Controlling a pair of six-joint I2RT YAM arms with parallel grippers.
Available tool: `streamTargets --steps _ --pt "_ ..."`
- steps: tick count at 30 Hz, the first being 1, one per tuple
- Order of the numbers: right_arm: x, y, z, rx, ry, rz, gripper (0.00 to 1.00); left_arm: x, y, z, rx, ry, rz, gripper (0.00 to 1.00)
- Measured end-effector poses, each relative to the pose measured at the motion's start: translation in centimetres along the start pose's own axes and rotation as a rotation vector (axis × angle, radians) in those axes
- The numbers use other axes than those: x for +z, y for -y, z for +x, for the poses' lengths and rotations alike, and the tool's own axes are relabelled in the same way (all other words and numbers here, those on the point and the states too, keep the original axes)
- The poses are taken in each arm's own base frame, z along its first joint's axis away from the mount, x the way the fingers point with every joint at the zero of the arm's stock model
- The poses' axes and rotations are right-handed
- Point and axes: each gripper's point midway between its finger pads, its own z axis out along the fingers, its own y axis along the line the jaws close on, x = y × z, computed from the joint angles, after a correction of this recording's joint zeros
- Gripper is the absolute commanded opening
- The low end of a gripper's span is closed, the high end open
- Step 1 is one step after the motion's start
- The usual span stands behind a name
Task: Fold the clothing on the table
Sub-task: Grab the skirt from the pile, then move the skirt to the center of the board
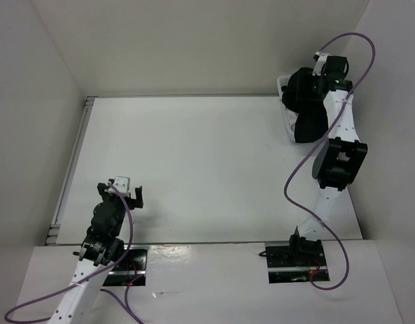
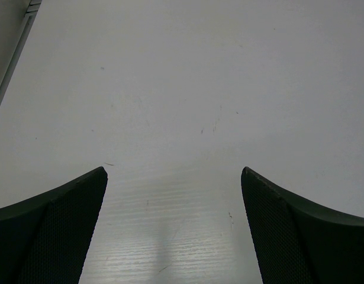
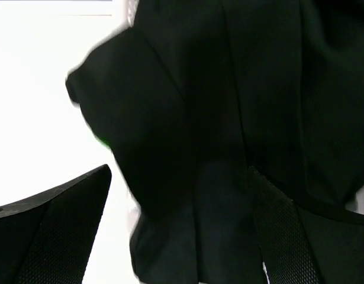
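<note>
Black soft skirt (image 3: 229, 89) lies bunched in rounded folds at the smooth white bench's (image 1: 194, 155) far right. Right gripper (image 3: 179, 171) gapes over it; left gripper (image 2: 174, 170) gapes, empty.

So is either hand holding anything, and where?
Nothing. Both are open: the left hand over the table, the right hand above the black skirt.

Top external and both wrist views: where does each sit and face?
Top external: above, behind the bases, looking down at the table; left arm, right arm show.
Left wrist: on left arm, facing the table; left gripper open.
Right wrist: on right arm, facing the clothing closely; right gripper open.
Shared: top and right wrist show clothing.
</note>
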Motion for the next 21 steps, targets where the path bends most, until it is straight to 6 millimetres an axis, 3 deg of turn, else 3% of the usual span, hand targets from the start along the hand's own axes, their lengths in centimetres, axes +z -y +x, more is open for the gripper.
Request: streamTargets --steps 2,3,4,5,8,11,14,16,18,21 --pt "1.1 -0.4 -0.6 -0.017 0.006 0.005 0.75 0.0 0.0 0.0 0.000 0.000 0.000 1.00" --pt "1.8 -0.5 -0.7 -0.022 0.004 0.009 0.59 0.0 0.0 0.0 0.000 0.000 0.000 1.00" --pt "2.4 -0.7 -0.7 -0.031 0.001 0.013 0.16 0.0 0.0 0.0 0.000 0.000 0.000 1.00" --pt "3.1 -0.8 -0.7 -0.040 -0.004 0.017 0.00 0.0 0.0 0.0 0.000 0.000 0.000 1.00" --pt "4.8 -1.4 -0.1 -0.045 -0.029 0.034 0.00 0.0 0.0 0.0 0.000 0.000 0.000 1.00" --pt "4.9 -2.1 0.5 -0.054 -0.060 0.035 0.00 0.0 0.0 0.0 0.000 0.000 0.000 1.00" --pt "2.8 -3.4 -2.3 -0.067 -0.019 0.010 0.00 0.0 0.0 0.0 0.000 0.000 0.000 1.00" --pt "0.0 -5.0 -5.6 -0.086 0.060 -0.030 0.00 0.0 0.0 0.0 0.000 0.000 0.000 1.00" --pt "-4.2 -7.7 -8.7 -0.123 0.148 -0.091 0.00 0.0 0.0 0.0 0.000 0.000 0.000 1.00" --pt "-13.2 -15.0 -12.1 -0.250 0.296 -0.301 0.00 0.0 0.0 0.0 0.000 -0.001 0.000 1.00"
